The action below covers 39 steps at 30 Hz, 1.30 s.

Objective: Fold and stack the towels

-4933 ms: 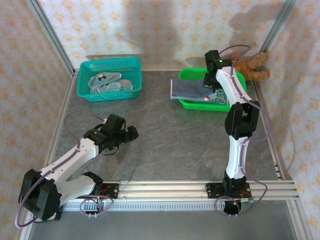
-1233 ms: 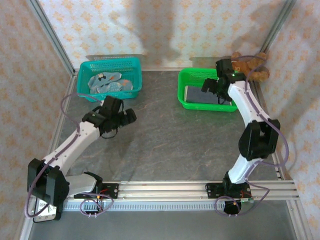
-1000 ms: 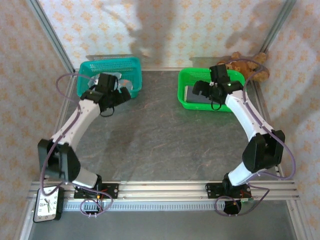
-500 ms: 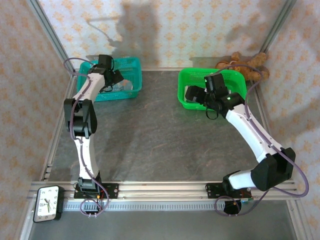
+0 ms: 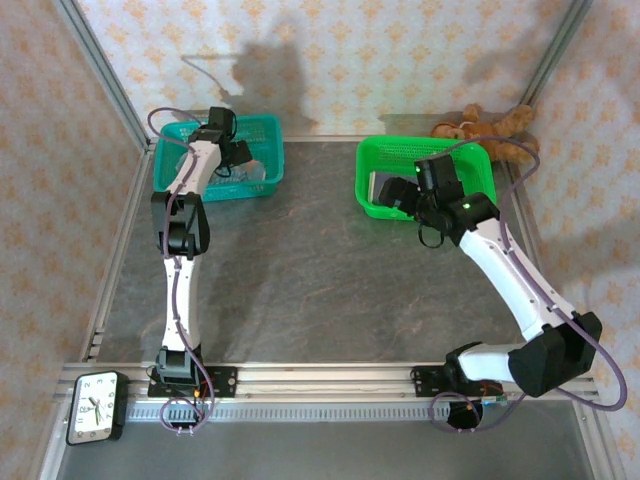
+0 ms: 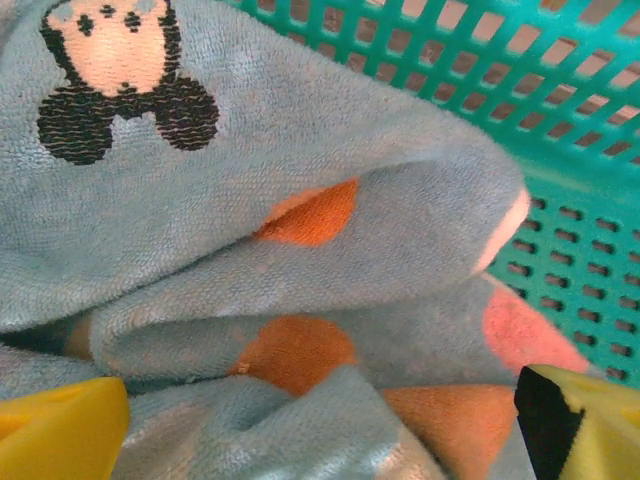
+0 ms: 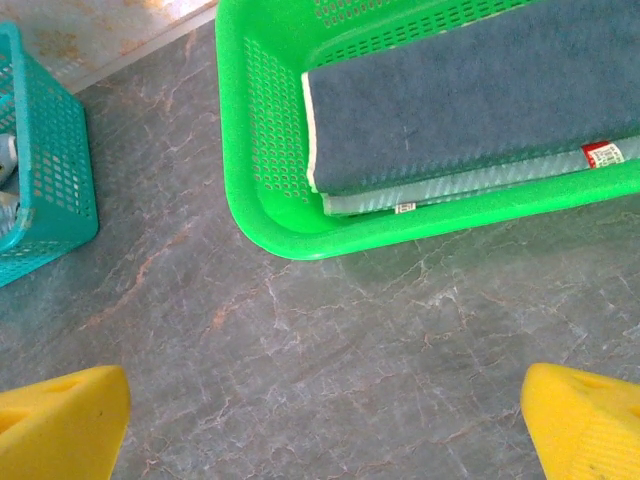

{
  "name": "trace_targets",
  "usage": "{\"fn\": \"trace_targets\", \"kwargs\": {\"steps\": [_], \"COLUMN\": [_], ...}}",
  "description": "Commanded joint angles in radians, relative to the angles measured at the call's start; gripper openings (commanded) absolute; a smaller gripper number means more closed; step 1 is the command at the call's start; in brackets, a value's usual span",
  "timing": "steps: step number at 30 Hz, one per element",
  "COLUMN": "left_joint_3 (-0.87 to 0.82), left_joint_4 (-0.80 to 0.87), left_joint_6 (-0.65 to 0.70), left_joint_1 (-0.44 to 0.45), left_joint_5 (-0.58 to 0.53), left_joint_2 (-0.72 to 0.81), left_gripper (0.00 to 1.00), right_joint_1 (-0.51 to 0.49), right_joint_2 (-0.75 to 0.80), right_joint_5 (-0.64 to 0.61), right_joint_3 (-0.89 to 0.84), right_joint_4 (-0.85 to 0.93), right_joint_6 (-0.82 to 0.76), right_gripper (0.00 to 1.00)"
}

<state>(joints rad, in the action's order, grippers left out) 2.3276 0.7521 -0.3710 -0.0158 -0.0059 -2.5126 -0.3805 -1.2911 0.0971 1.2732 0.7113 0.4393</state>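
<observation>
Two baskets: green basket (image 5: 363, 180), and well to its left a teal basket (image 5: 277, 160). Two folded towels (image 7: 480, 100) stacked inside the green basket, dark blue over pale teal, a red tag at one edge. Crumpled towels (image 6: 250, 200) in the teal basket, number unclear: fuzzy pale blue, orange dots, a black-and-cream cartoon patch. Left gripper (image 6: 320, 420) spread wide, close over that heap. Right gripper (image 7: 325, 425) spread wide too, empty, above bare table (image 7: 350, 330) just in front of the green basket.

Two baskets (image 5: 258, 121) (image 5: 372, 205), two folded towels (image 7: 470, 95) (image 7: 455, 186), one bear (image 5: 488, 131)
</observation>
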Motion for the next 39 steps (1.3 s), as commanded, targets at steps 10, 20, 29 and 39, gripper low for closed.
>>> {"fn": "trace_targets", "kwargs": {"steps": [10, 20, 29, 39], "left_joint_3": [-0.009, -0.033, -0.009, -0.008], "left_joint_4": [0.119, 0.268, 0.274, 0.207], "left_joint_6": [0.072, 0.094, 0.083, 0.000], "left_joint_1": [0.005, 0.031, 0.028, 0.032], "left_joint_5": [-0.024, -0.116, -0.064, 0.059], "left_joint_2": [-0.044, -0.053, -0.033, 0.237], "left_gripper": [0.99, 0.98, 0.11, 0.00], "right_joint_1": [-0.013, -0.013, -0.015, -0.027], "right_joint_2": [-0.014, -0.023, -0.020, 0.013], "right_joint_5": [-0.006, 0.016, 0.034, 0.038], "right_joint_3": [-0.017, -0.034, -0.039, -0.065], "right_joint_4": [-0.010, -0.044, -0.053, -0.068], "right_joint_6": [0.024, 0.033, 0.046, 0.059], "right_gripper": [0.99, 0.99, 0.99, 0.99]}}
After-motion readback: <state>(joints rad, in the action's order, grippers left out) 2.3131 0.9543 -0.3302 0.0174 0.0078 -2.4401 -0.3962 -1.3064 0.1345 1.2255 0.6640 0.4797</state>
